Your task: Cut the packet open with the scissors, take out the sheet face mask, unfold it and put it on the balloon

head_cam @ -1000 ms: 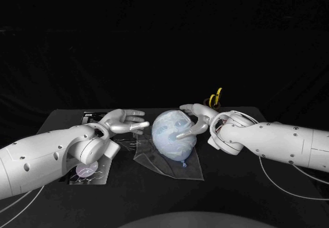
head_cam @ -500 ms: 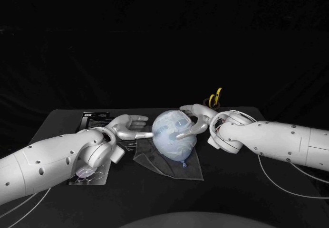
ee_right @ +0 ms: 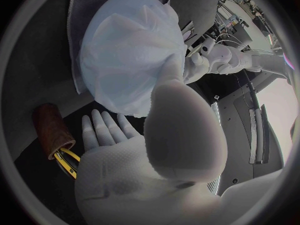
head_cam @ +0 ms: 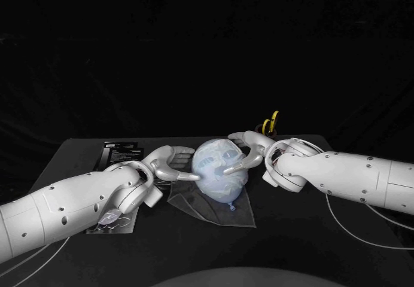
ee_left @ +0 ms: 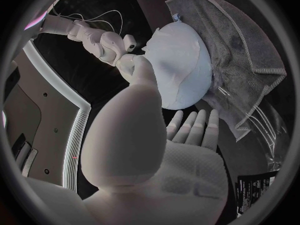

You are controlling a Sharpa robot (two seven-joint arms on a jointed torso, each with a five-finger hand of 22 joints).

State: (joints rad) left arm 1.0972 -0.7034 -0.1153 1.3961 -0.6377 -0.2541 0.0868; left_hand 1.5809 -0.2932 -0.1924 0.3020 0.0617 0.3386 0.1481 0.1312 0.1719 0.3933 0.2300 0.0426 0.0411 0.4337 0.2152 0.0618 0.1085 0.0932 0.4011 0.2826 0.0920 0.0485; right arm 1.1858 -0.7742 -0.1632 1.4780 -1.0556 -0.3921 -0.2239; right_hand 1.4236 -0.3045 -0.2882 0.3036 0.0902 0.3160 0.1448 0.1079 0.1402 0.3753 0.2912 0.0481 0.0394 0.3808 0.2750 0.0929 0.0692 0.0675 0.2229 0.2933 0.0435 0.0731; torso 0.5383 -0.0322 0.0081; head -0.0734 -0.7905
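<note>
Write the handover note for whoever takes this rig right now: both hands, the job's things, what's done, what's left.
Left hand: fingers spread, thumb touching the balloon's side.
Right hand: cups the balloon from the other side, holding it.
Things: sheet mask lies wrinkled over the balloon, which rests on a grey cloth; scissors sit in a brown holder beyond the right hand; black packet lies at the table's far left.
Done: mask out, unfolded, on the balloon.
Left: probably smooth the mask flat, then let go.
</note>
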